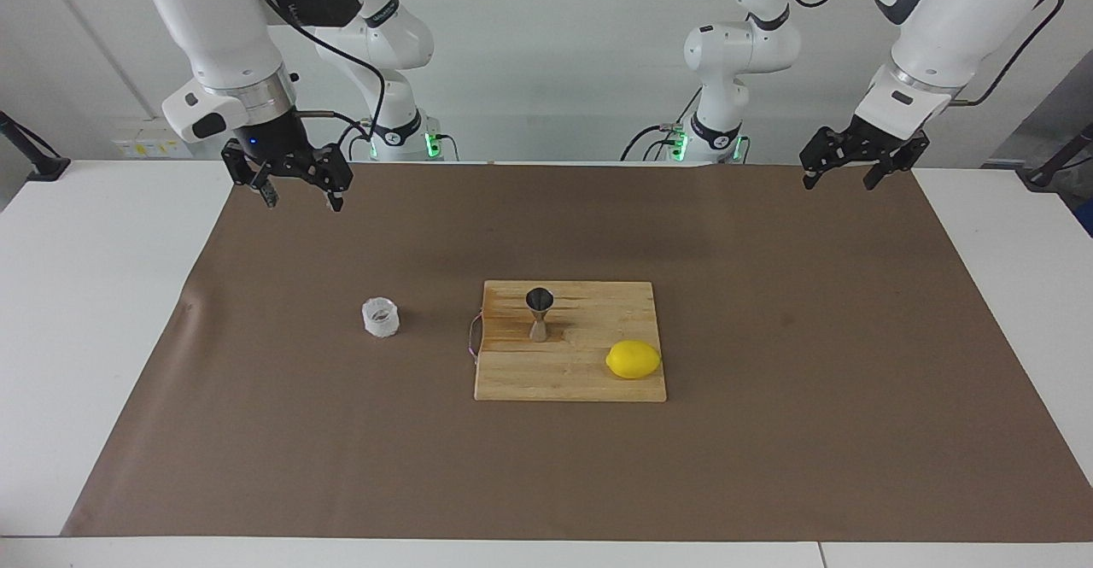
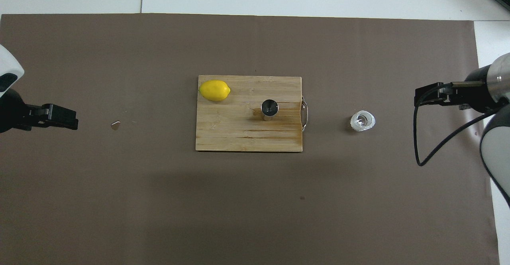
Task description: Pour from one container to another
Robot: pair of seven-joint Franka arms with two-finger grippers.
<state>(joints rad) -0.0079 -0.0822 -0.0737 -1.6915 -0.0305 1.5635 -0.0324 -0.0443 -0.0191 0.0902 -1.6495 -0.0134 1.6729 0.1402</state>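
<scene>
the bench carries a brown mat with a wooden cutting board at its middle. on the board stand the steel jigger, upright, mouth up, and a lemon. the ridged clear cup stands upright on the mat beside the board, toward my right arm's end. my right fingers hang spread and empty over the mat's right end; the cup lies to their left, nothing between. my left fingers, spread too, wait over the other end, well apart.
</scene>
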